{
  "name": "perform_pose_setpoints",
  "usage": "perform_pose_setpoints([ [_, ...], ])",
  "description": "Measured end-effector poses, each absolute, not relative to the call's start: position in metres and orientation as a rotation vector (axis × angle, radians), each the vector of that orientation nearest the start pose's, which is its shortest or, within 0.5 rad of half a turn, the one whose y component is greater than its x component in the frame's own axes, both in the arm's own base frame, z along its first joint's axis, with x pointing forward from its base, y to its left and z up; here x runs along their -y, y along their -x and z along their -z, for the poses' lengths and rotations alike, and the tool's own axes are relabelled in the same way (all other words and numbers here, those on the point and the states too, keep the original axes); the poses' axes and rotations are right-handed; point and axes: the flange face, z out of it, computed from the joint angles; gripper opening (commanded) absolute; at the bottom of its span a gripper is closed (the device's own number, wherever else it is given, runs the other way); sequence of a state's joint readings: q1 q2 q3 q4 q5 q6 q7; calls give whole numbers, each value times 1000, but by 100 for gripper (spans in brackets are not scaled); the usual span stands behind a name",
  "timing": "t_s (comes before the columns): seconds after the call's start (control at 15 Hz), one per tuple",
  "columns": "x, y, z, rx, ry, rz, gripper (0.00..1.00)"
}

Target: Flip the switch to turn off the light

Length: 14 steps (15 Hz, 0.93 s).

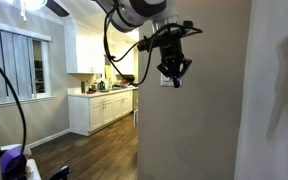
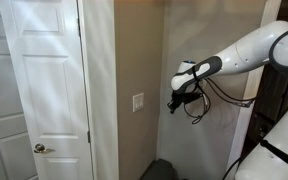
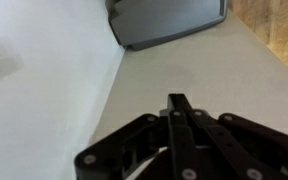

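Small white rectangular wall switch plate (image 2: 138,102) ahead of my clenched, empty hand (image 2: 173,101).
I expect it stiff and wall-fixed: nudge, don't grip.

The arm (image 1: 134,12) enters at the top edge. Its dark claw (image 1: 174,68) hangs in front of the beige wall (image 1: 209,110), near that wall's left edge. A scrap of white, the switch (image 1: 177,84), shows just below the claw. A black cable (image 1: 108,45) loops beside the arm. Behind, white cabinets (image 1: 102,108) stand on a dark wood floor (image 1: 84,150). The light (image 1: 32,5) glows in the top left corner.
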<state>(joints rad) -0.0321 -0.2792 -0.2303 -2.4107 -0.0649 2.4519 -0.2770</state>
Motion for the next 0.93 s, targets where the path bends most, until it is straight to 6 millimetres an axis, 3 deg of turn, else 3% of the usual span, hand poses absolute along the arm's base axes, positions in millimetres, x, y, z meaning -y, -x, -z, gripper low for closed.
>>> perform_pose_setpoints([
  [0.27,118,-492,-448,185,3083,519,0],
  [0.93,70,-558,-448,322,2968,567,0],
])
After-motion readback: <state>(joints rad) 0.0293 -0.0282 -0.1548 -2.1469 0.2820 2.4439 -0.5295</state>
